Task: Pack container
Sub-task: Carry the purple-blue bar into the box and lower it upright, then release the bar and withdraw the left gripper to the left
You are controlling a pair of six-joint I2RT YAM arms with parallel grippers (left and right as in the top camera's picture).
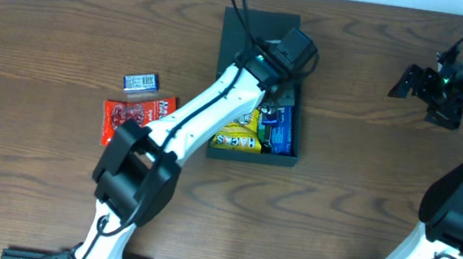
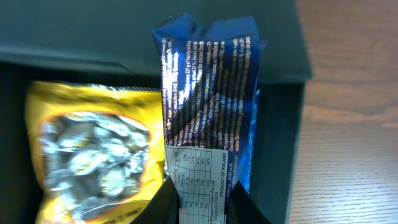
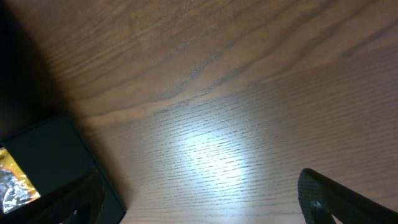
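The container is a dark box in the middle of the table, with its flap lid lying open at the far side. Inside lie a yellow candy packet and a blue packet. My left gripper is above the box. In the left wrist view it is shut on the end of another dark blue packet, which is held up above the box. My right gripper hangs open over bare wood to the right, holding nothing.
A red snack packet and a small grey-blue packet lie on the table left of the box. The right wrist view shows the box corner at lower left and wood grain elsewhere.
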